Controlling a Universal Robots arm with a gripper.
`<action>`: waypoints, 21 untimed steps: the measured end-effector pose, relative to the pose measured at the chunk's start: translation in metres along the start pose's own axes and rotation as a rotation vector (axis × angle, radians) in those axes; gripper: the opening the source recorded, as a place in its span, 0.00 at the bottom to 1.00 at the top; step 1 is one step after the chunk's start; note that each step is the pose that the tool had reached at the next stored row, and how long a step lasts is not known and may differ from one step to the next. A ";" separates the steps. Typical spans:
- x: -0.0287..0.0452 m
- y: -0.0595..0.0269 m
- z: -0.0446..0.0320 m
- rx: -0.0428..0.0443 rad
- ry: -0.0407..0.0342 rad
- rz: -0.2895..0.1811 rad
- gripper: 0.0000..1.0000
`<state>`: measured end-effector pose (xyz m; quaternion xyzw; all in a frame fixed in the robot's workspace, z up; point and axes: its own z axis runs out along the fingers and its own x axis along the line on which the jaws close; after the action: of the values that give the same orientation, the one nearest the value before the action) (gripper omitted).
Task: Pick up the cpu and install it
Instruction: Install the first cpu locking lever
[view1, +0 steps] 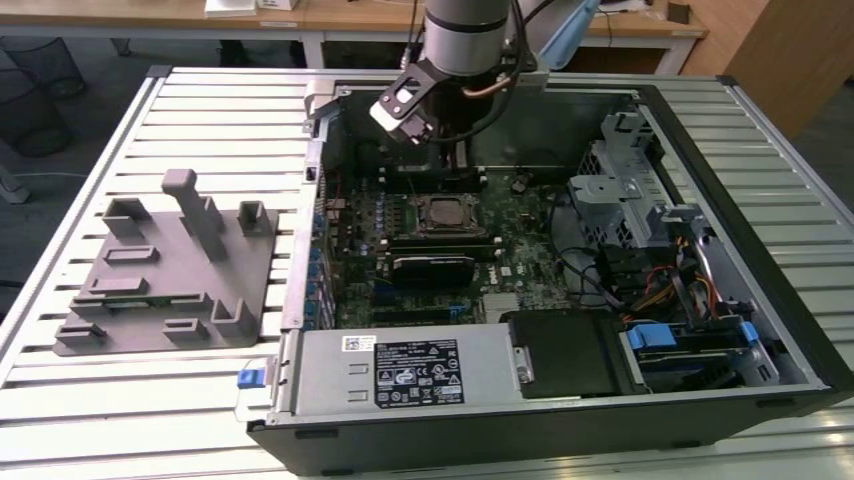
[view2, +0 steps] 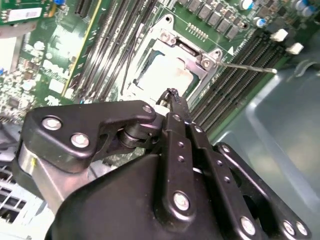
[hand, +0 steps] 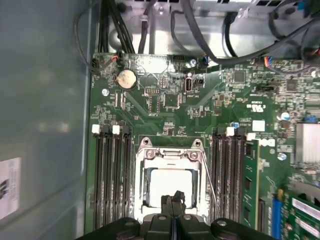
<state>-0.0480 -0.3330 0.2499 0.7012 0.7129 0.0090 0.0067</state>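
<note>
Seeing your gripper (hand: 172, 201) pinched fully shut on nothing, tips right over the cpu (hand: 167, 181) lying in its socket (hand: 170, 152), mid-frame in the exterior view.

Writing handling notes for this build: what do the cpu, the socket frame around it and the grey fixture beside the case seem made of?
The cpu: metal top with a pale silvery sheen that catches a soft glare. The socket frame: bare bright metal, probably steel, glinting at its edges and screws. The grey fixture: likely plastic, matte, uniformly dull with no glints.
</note>
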 end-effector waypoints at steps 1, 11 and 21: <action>0.0000 0.0001 -0.0039 0.0002 -0.0003 0.000 0.11; -0.0004 0.0000 -0.0155 0.0003 -0.0009 -0.036 0.11; -0.0004 -0.0001 -0.0148 0.0006 0.0024 -0.219 0.11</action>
<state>-0.0484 -0.3334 0.2647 0.6192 0.7851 0.0089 0.0066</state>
